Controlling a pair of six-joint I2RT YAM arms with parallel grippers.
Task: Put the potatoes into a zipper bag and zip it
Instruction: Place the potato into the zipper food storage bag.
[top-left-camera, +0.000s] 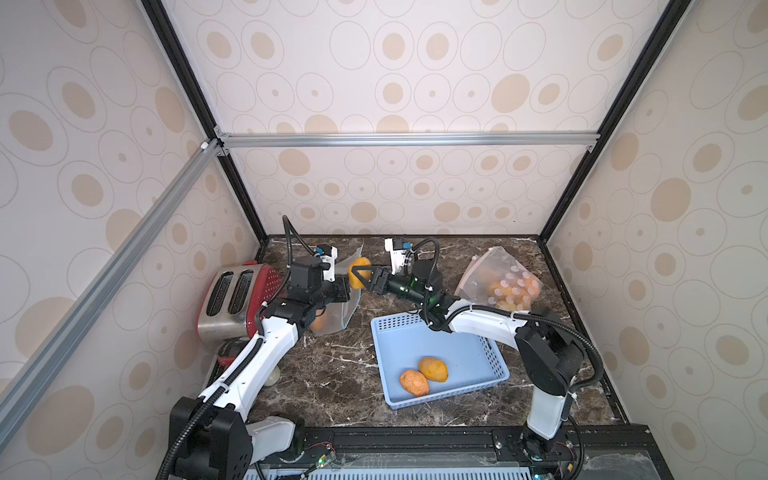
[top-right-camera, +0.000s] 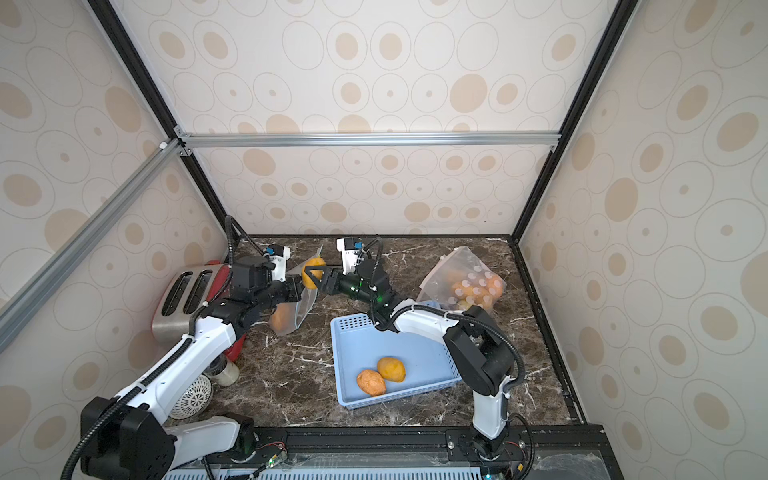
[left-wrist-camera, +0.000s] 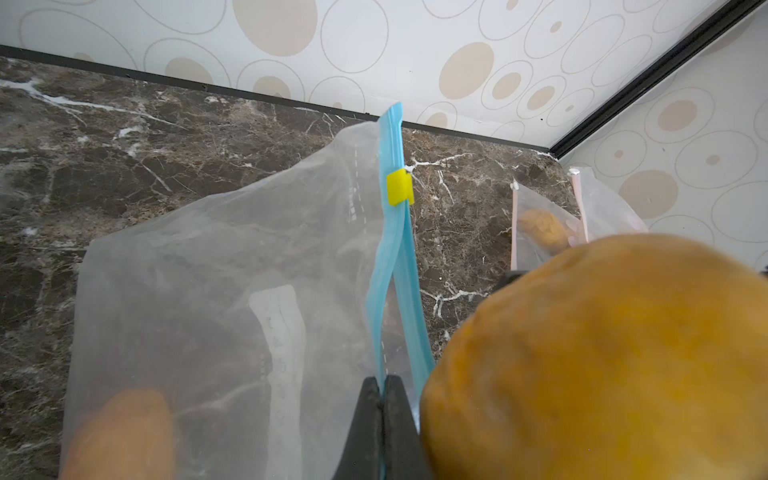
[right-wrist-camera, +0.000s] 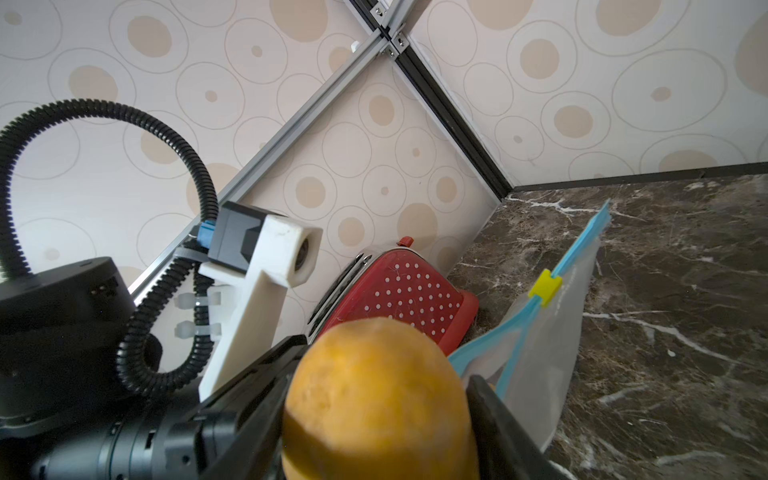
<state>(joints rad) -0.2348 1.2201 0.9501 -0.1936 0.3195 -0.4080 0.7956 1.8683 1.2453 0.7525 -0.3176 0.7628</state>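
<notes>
"Top view, starting at the left: what's in the way?"

"Toaster (top-left-camera: 232, 299) sits by the left wall, close behind the left arm. The left gripper (left-wrist-camera: 381, 382) is pinched tight on the blue zip edge of the bag (left-wrist-camera: 232, 257). The zip strips are parted between it and the yellow slider (left-wrist-camera: 400, 187), and one potato (left-wrist-camera: 124, 432) shows inside."

"And the right gripper?"

"The right gripper (top-left-camera: 358, 277) clasps the held potato (top-left-camera: 360, 270) just beside that bag's mouth."

"Any room to move?"

"There's bare table (top-left-camera: 332, 374) between the bag and the basket (top-left-camera: 494, 357), and more along the front edge. The basket lies mid-table, partly under the right arm, with two potatoes (top-left-camera: 433, 369) loose in it. The second bag (top-left-camera: 494, 266) lies near the back right corner. It's packed with potatoes too overlapped to count."

"Tally?"

"Two bags, one basket, one toaster."
</notes>
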